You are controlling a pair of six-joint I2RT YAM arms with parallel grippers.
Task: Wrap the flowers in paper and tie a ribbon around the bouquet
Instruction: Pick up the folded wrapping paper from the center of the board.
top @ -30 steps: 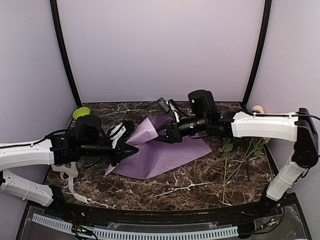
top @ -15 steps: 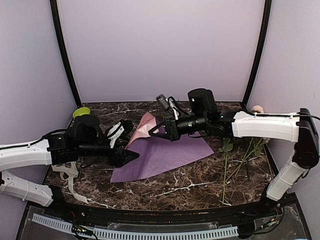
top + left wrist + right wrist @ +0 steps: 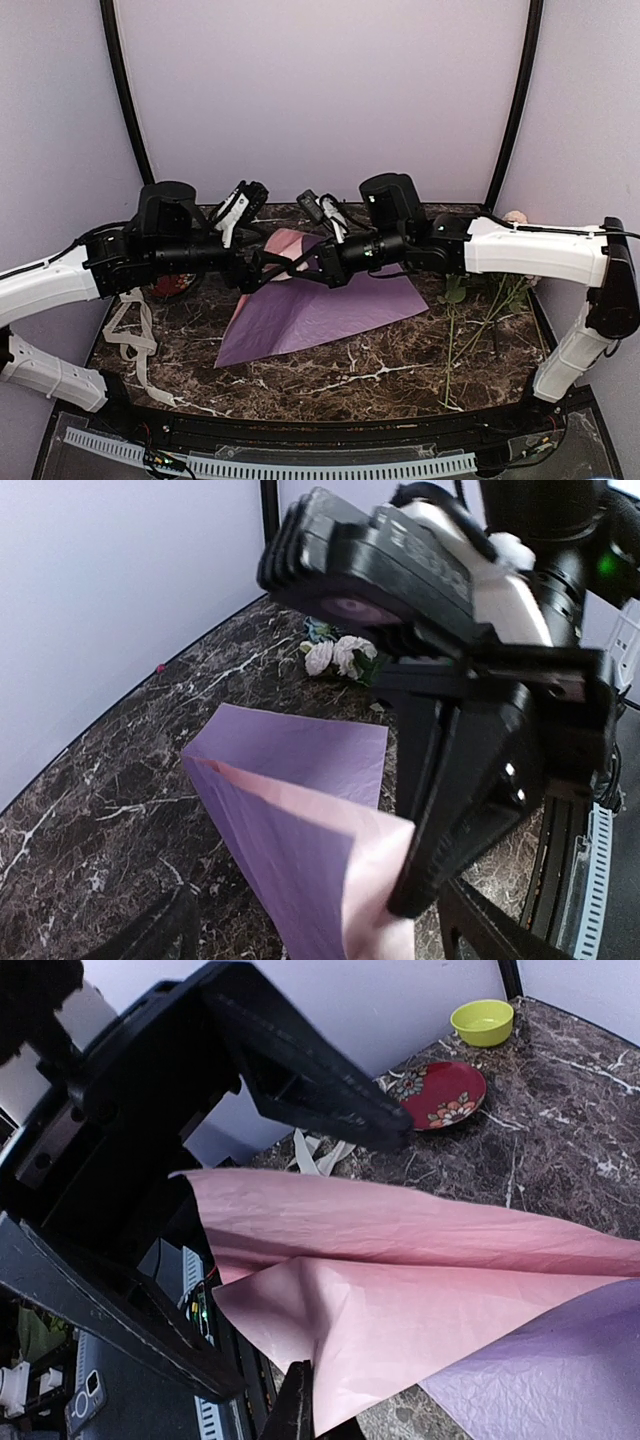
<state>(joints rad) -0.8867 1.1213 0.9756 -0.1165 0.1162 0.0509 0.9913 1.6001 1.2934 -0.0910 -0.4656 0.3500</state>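
The paper (image 3: 330, 310) lies in the middle of the counter (image 3: 380, 370), lilac face up over most of its spread, slightly creased. Its far-left corner is lifted off the marble and folded over, so the soft pink underside shows.

The right pincer (image 3: 308, 272) is clenched on that raised pink corner and holds it up above the rest of the sheet. The arm reaches in from the right edge, roughly level.

The left pincer (image 3: 252, 276) faces it from the other side, almost nose to nose. Its jaws are released and spread wide. From the right wrist the pink edge runs into that open mouth, but nothing grips it there, and I cannot tell whether the fingers touch the sheet. From the left wrist the sheet rises as a creased fold, lilac on one side and pink on the other, passing between the two spread fingers towards the shut black jaws opposite.

The flowers (image 3: 480, 305) lie along the right edge of the counter, well apart from the paper, thin green stems pointing towards the near edge and a pale rose head (image 3: 515, 217) in the far right corner.

The ribbon (image 3: 128, 335) trails in loose loops at the left edge, under the left arm. Towards the far left corner sit a red patterned dish (image 3: 443, 1093) and, beyond it, a green bowl (image 3: 482, 1022).
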